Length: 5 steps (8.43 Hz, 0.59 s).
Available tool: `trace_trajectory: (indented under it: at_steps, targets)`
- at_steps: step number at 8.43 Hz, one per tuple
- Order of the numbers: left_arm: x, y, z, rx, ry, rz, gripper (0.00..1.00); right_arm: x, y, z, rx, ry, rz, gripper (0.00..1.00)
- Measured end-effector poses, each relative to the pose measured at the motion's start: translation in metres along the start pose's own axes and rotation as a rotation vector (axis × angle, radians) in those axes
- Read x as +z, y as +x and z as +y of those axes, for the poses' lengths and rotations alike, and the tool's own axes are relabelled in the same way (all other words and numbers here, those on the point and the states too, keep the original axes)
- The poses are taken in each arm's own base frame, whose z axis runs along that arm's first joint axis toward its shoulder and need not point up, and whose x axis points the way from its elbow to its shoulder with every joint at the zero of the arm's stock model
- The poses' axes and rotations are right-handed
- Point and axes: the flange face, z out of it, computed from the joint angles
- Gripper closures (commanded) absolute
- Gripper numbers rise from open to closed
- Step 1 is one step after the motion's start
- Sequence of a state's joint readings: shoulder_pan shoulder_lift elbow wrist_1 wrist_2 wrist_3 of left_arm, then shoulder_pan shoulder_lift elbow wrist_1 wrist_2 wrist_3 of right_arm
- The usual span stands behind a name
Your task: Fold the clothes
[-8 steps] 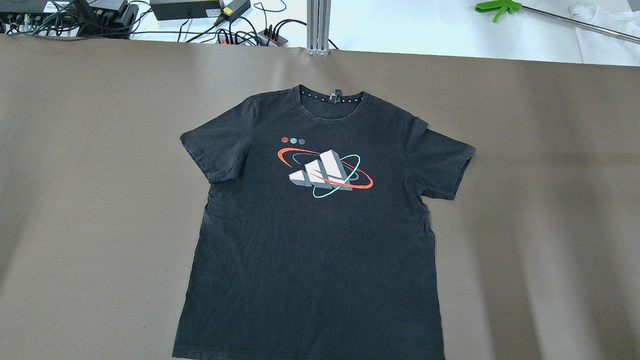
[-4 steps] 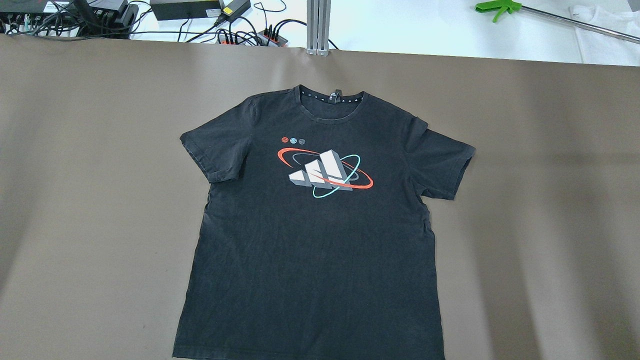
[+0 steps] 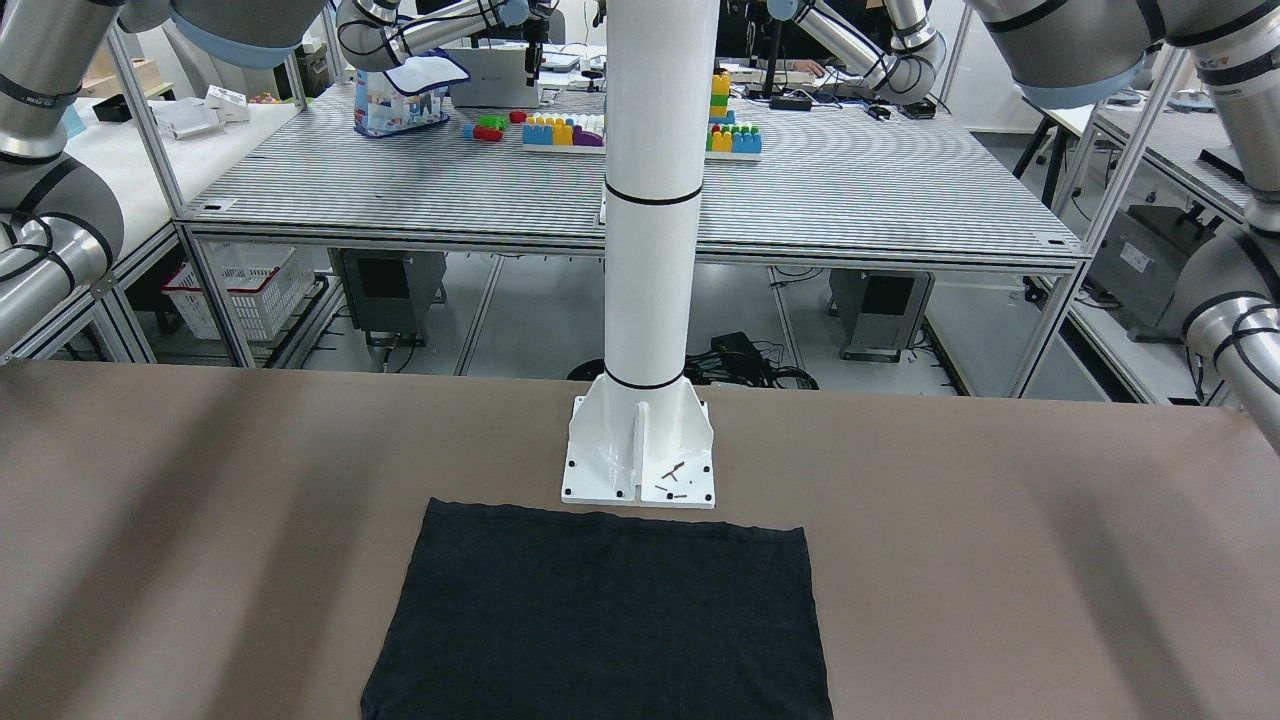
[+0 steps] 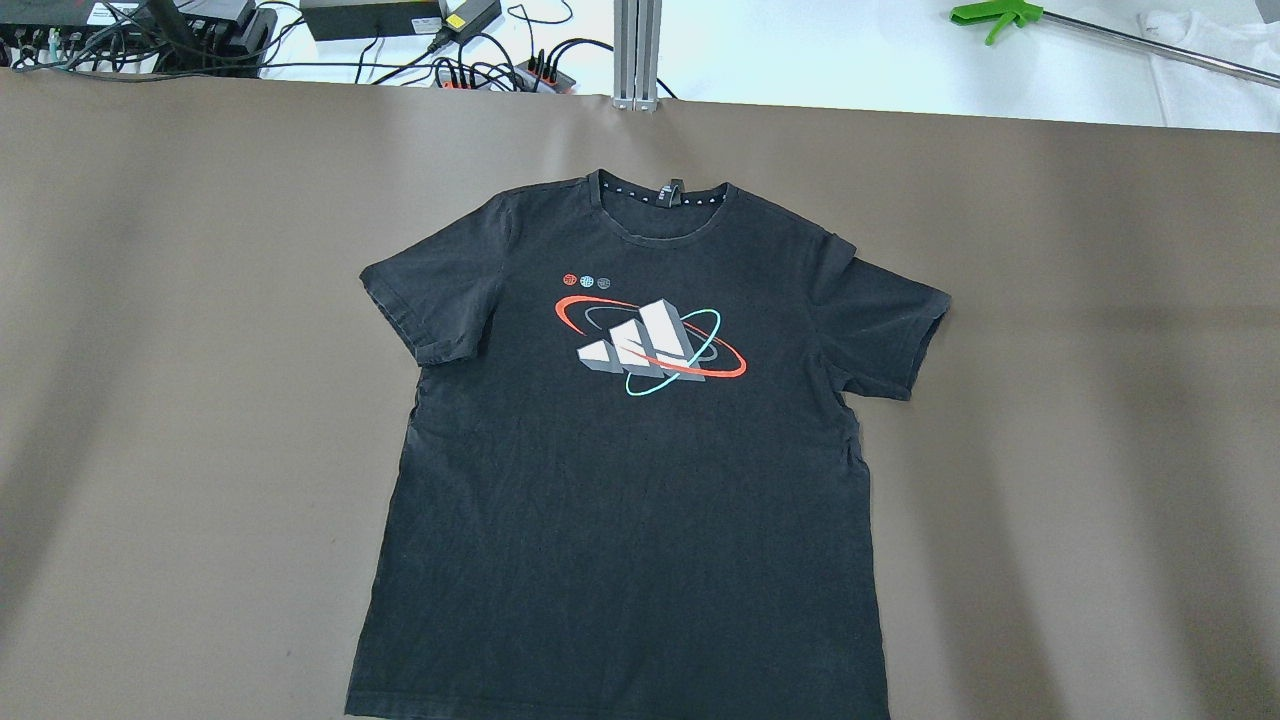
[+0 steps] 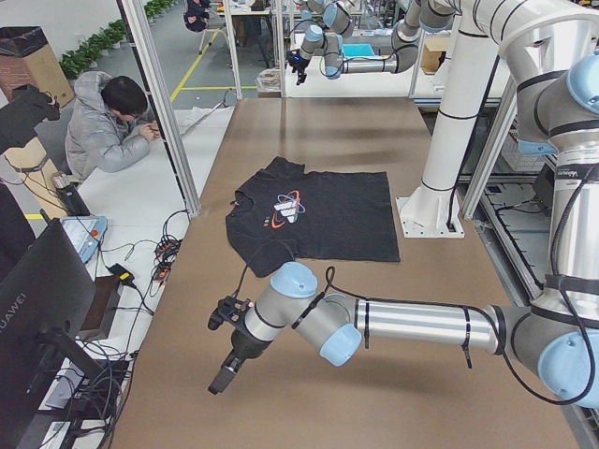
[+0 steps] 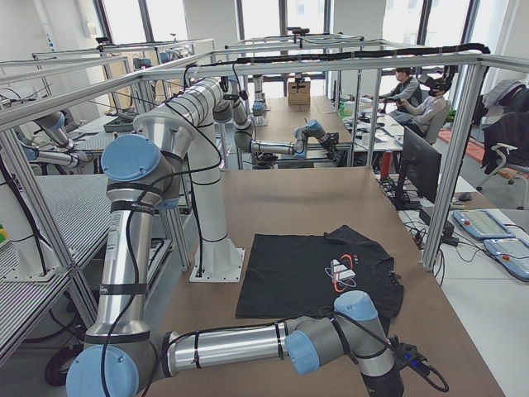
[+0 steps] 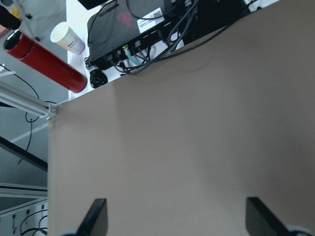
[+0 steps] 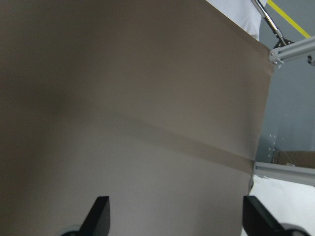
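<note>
Black T-shirt (image 4: 620, 470) lies flat, print up. Left gripper (image 7: 177, 219) and right gripper (image 8: 174, 216) hang wide open over bare table (image 4: 200, 300), well clear of it. Risk: uneven grasps at the hem would skew or bunch the fold.

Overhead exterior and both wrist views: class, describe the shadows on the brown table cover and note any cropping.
Overhead exterior: soft, wide shadow bands darken the table cover either side of the T-shirt, whose hem the frame's bottom edge crops. Right wrist view: a faint diagonal shadow crosses the cover, darker at left. Left wrist view: uneven light, soft broad shadows toward the right.
</note>
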State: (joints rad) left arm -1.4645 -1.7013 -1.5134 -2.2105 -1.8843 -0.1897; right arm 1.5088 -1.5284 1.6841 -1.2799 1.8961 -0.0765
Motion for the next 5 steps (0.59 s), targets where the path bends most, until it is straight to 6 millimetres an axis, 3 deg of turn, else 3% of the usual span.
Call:
trace_trajectory:
  at_steps: [2, 5]
  targets:
    - [0.001, 0.051, -0.042, -0.073, 0.028, 0.094, 0.00, 0.003, -0.038, -0.037, -0.001, 0.025, -0.036, 0.05]
    - [0.008, 0.161, -0.096, -0.162, 0.033, 0.229, 0.00, -0.004, -0.093, -0.078, 0.043, 0.102, -0.131, 0.05]
